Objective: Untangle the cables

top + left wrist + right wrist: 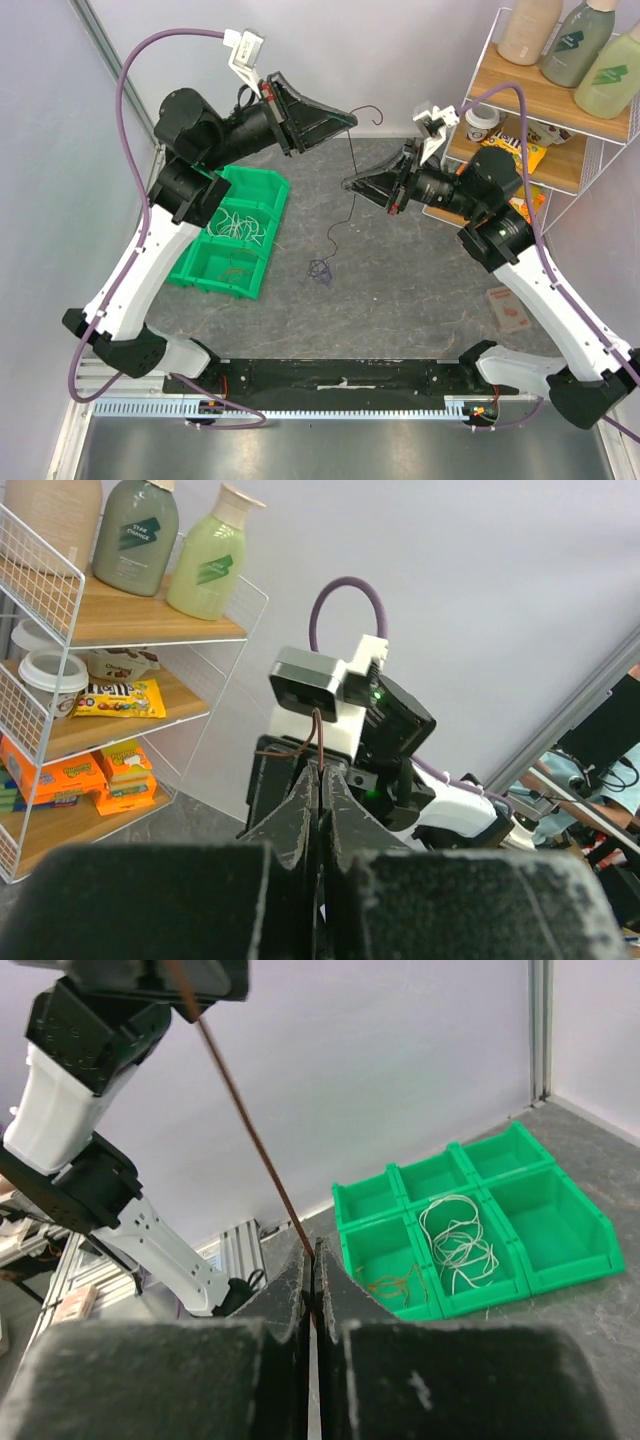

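Observation:
A thin dark reddish cable (352,155) is stretched taut between my two grippers, above the table. My left gripper (352,119) is shut on its upper end, and a short curled tail (373,112) sticks out past the tips. My right gripper (347,185) is shut on the same cable lower down. Below it the cable hangs to a small purple clump (320,270) lying on the table. In the left wrist view the cable (317,735) rises from the closed gripper (321,770). In the right wrist view the cable (240,1110) runs up and left from the closed gripper (313,1258).
A green divided bin (262,235) stands at the left, with white cables (240,222) in one compartment and orange ones (237,268) in another. It also shows in the right wrist view (560,1222). A wire shelf (560,170) with bottles and snacks stands at the back right. A small card (513,310) lies at the right.

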Motion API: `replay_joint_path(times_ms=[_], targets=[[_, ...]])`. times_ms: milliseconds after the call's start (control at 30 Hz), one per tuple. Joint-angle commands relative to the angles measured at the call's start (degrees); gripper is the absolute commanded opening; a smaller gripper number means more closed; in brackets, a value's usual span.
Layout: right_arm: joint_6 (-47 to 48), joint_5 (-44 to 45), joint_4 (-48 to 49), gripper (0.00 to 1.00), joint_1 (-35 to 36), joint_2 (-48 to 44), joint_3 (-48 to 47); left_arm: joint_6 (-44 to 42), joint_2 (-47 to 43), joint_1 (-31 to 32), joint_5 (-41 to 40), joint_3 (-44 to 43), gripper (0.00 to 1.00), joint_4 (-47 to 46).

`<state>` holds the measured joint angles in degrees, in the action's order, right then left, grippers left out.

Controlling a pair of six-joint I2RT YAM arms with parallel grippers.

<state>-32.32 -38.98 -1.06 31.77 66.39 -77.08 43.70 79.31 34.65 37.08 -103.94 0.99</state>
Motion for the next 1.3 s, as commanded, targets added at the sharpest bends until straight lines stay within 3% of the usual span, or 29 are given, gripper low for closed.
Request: replay_joint_path(times_ms=[0,167,433,633,933,1267], targets=[[-2.9,-0.5,-0.3,0.0,0.0,-2.1,6.7,4.5,1.2,0.1,0.7,-11.4,0.02,-7.1],[-3.0,-0.3,0.2,0.01,1.2,-2.8,9.3,8.8,3.9,0.1,1.1,-17.5,0.02,-9.3],[-1.8,0.0,2.4,0.21,3.3,-1.0,9.1,15.0,5.7,0.1,0.9,-18.8,0.02,-14.0],[-0.7,1.0,2.0,0.17,3.5,0.9,8.3,16.5,5.5,0.1,-0.1,-18.9,0.02,-15.1],[-0.9,2.6,5.0,0.17,5.4,2.1,15.1,20.5,9.3,0.1,-1.4,-26.2,0.02,-17.5],[-2.8,6.4,9.9,0.14,7.9,8.2,22.2,20.2,8.7,0.1,-2.1,-26.3,0.02,-17.6]])
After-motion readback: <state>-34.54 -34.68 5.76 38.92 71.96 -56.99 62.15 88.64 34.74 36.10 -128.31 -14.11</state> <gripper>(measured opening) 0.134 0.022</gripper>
